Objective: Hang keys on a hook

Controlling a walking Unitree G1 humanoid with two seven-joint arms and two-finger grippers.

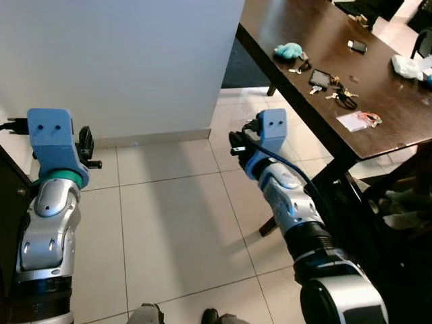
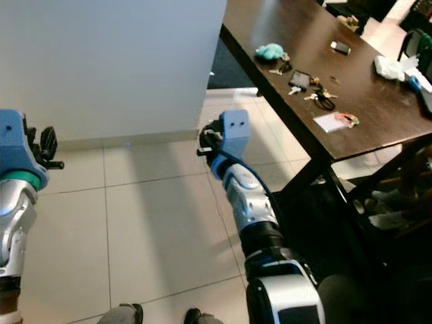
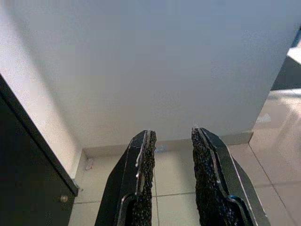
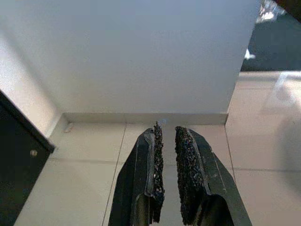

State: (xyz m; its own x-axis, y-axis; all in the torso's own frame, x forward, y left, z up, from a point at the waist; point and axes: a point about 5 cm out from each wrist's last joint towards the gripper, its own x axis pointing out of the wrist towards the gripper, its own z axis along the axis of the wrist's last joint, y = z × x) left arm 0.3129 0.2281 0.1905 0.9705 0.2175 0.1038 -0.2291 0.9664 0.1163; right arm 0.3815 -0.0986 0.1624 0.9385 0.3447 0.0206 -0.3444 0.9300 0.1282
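Two grippers, left (image 3: 171,181) parted, right (image 4: 168,174) nearly closed and empty, face a white wall (image 1: 121,61); keys (image 1: 343,96) lie on the dark table (image 1: 283,20), so turn right and approach squarely before reaching.

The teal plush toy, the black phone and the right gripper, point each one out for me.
teal plush toy (image 1: 289,49), left eye view, middle of its body.
black phone (image 1: 320,79), left eye view, centre of its screen.
right gripper (image 4: 168,141), right wrist view, between its fingertips.
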